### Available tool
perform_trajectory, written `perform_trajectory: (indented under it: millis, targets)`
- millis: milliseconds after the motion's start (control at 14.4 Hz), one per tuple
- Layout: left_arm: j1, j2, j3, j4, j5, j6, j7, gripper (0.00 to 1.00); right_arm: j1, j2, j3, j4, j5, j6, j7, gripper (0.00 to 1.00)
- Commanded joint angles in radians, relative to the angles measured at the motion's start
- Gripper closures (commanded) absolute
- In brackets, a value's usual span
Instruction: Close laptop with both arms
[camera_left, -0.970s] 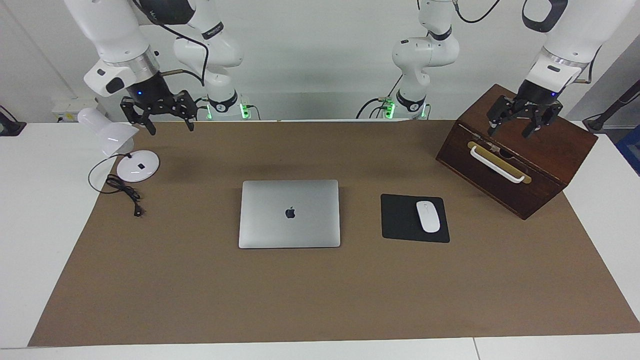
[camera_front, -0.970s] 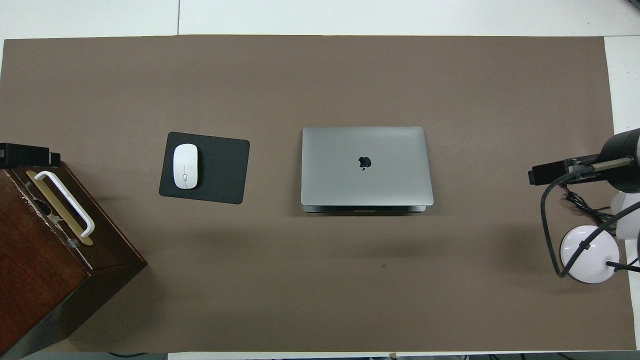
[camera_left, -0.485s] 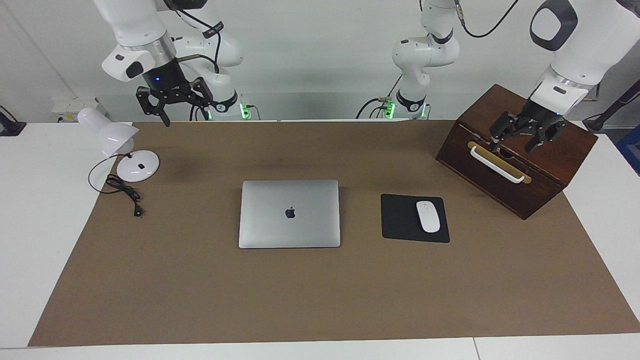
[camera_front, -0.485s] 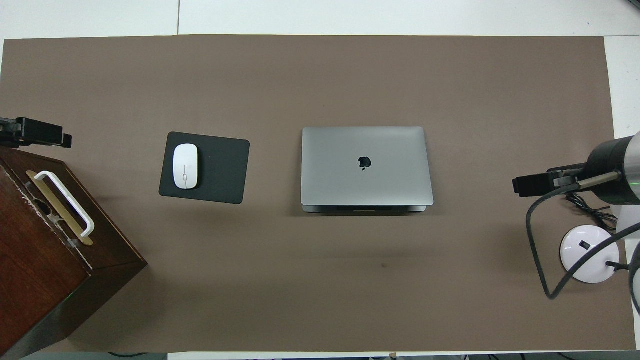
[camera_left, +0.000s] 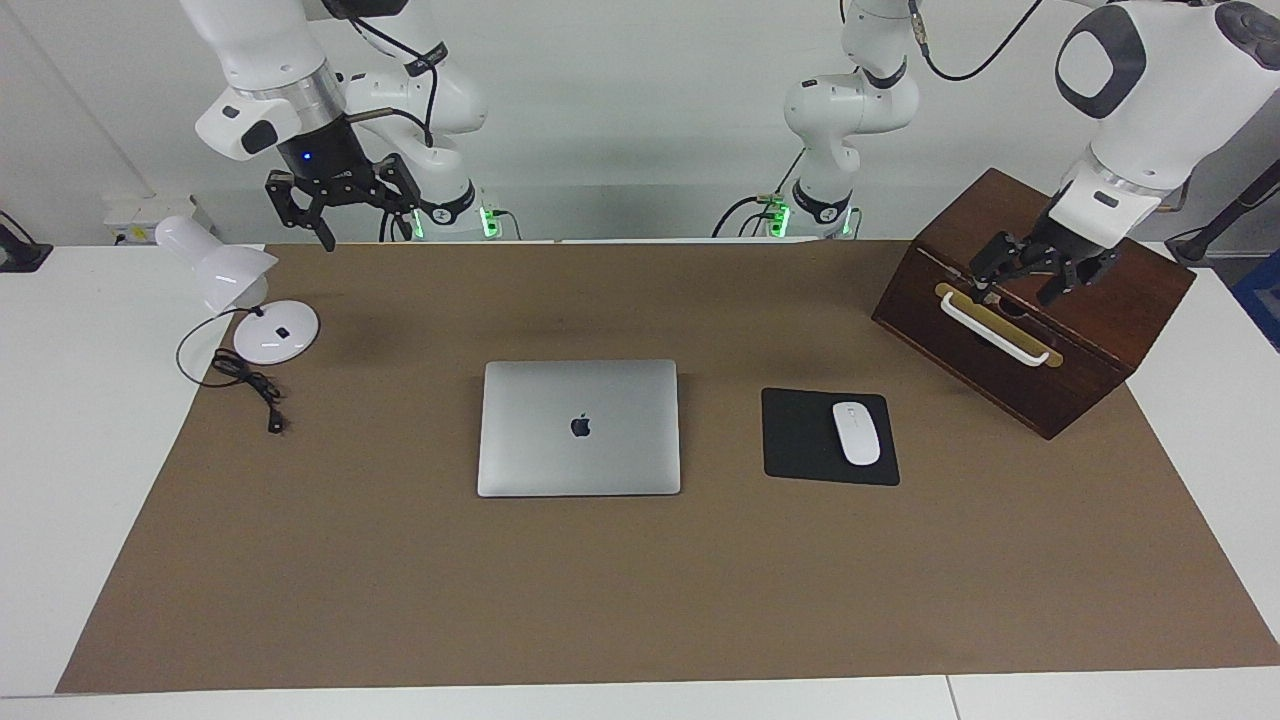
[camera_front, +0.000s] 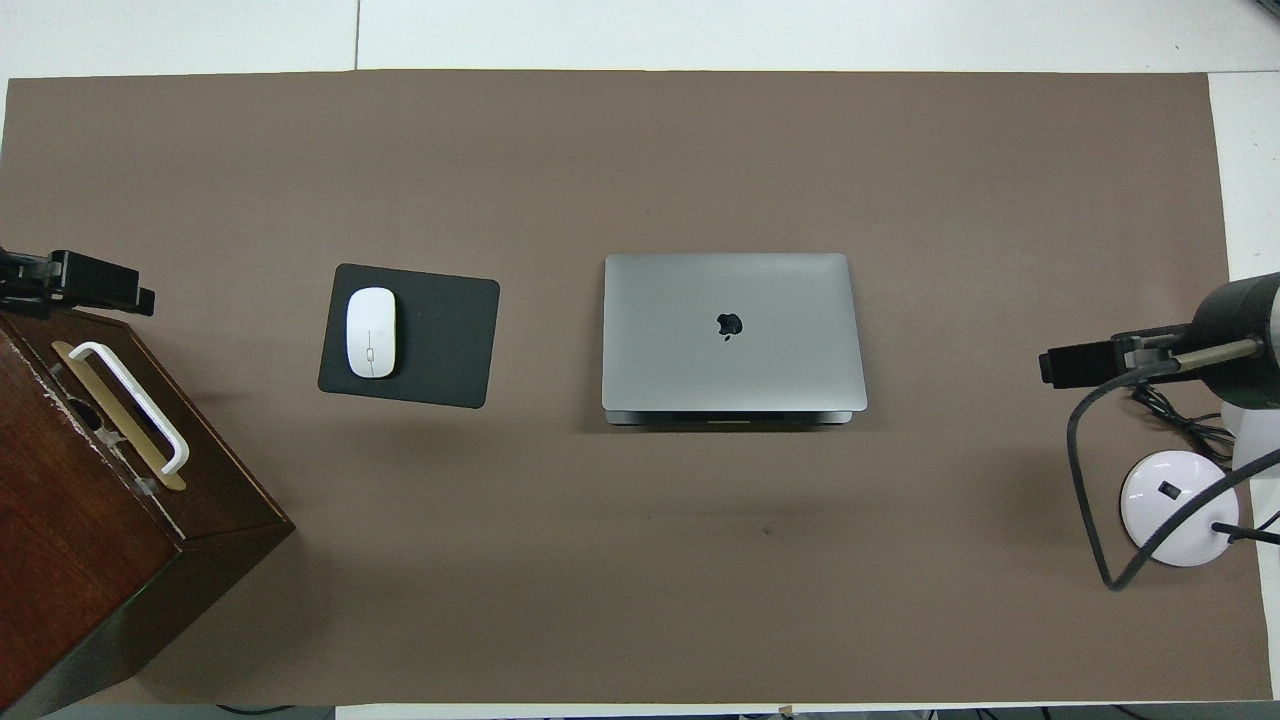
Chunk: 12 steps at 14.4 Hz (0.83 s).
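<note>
You see the laptop (camera_left: 578, 428) lying shut and flat mid-table beside the mouse pad (camera_left: 828, 437), while the left gripper (camera_left: 1030, 272) hangs spread wide and empty over the wooden box (camera_left: 1090, 330) and the right gripper (camera_left: 340, 205) hangs equally spread near the lamp (camera_left: 240, 290).

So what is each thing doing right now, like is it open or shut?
laptop: lid shut flat, logo up.
wooden box: closed, white handle on its front.
mouse: lying on the mouse pad.
desk lamp: unplugged, plug lying loose.
left gripper: open, over the box, empty.
right gripper: open, raised, empty.
</note>
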Motion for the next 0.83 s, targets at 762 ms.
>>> perform_trajectory:
  millis: [762]
  targets:
    - [-0.010,-0.074,-0.004,-0.023,0.027,-0.056,-0.057,0.00,0.109,0.083,-0.125,0.087,-0.012,0.030,0.004,0.00]
